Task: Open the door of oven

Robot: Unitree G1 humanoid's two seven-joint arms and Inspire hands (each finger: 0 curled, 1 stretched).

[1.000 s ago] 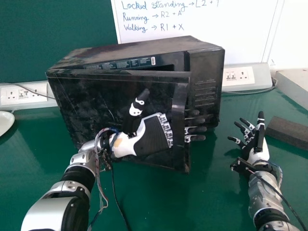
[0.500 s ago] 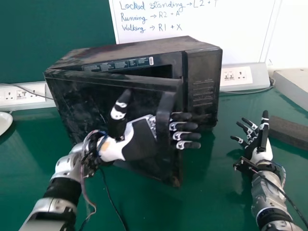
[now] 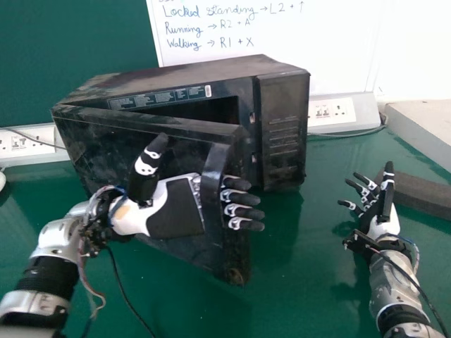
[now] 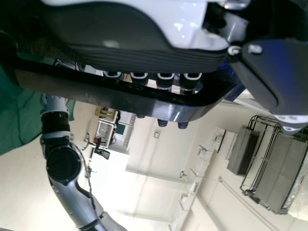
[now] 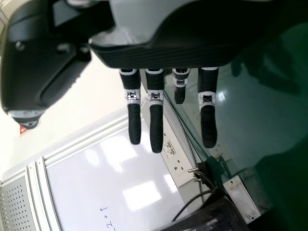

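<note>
1. One black oven [image 3: 285, 120] sits on the green table [image 3: 310, 282], its door [image 3: 95, 137] partly open, swung out at the right edge, with a dark gap behind it.
2. The left hand [image 3: 175, 208] is at the door's handle [image 3: 213, 169], its nearly straight fingers [image 3: 241, 197] slipped behind the bar and poking out past it. Its thumb [image 3: 144, 172] stands upright, wide of the fingers, in front of the door. I can't tell whether the thumb touches it.
3. The right hand [image 3: 380, 225] is wide and holding nothing, fingers spread, over to the right, well apart from the oven.
4. Just beside that hand lies a dark block [image 3: 423, 193]; behind the oven stand a whiteboard [image 3: 338, 56] and wall sockets [image 3: 331, 111].
</note>
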